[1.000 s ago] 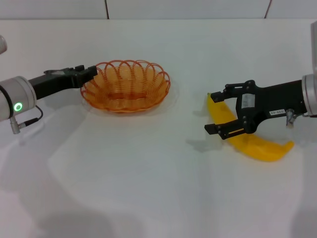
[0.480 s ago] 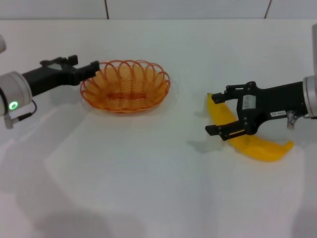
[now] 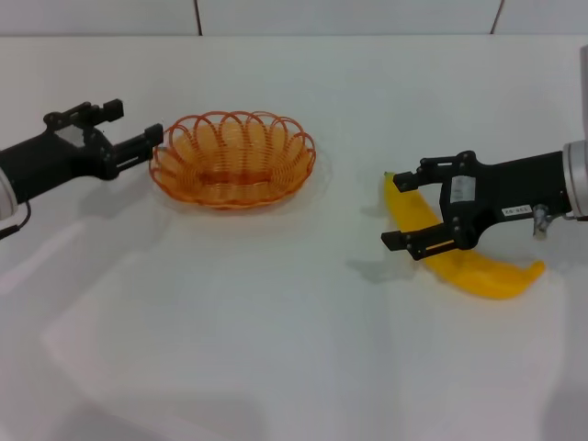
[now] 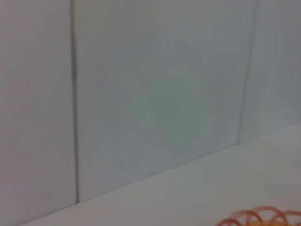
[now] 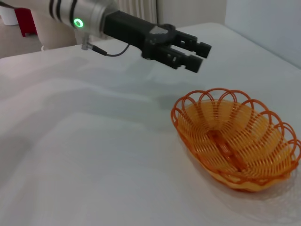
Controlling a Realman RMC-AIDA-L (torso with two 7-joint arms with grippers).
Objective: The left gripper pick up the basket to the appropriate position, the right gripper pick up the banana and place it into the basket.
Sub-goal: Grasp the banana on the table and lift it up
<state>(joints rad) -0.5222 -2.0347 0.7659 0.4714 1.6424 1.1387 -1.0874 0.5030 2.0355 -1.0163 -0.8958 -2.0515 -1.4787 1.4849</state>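
The orange wire basket (image 3: pixel 234 175) rests empty on the white table, left of centre; it also shows in the right wrist view (image 5: pixel 235 141), and a sliver of its rim (image 4: pixel 258 217) in the left wrist view. My left gripper (image 3: pixel 133 124) hovers open just off the basket's left rim, holding nothing; the right wrist view shows that gripper (image 5: pixel 197 54) apart from the basket. The yellow banana (image 3: pixel 487 274) lies flat on the right. My right gripper (image 3: pixel 401 209) stands open, hovering above the banana.
A white table (image 3: pixel 276 322) spreads under everything, with bare surface between basket and banana and along the front. A pale tiled wall (image 3: pixel 349 16) runs along the table's far edge.
The left gripper has pulled back leftward from the basket's rim, and its fingers now stand apart. Basket, banana and right gripper have stayed put.
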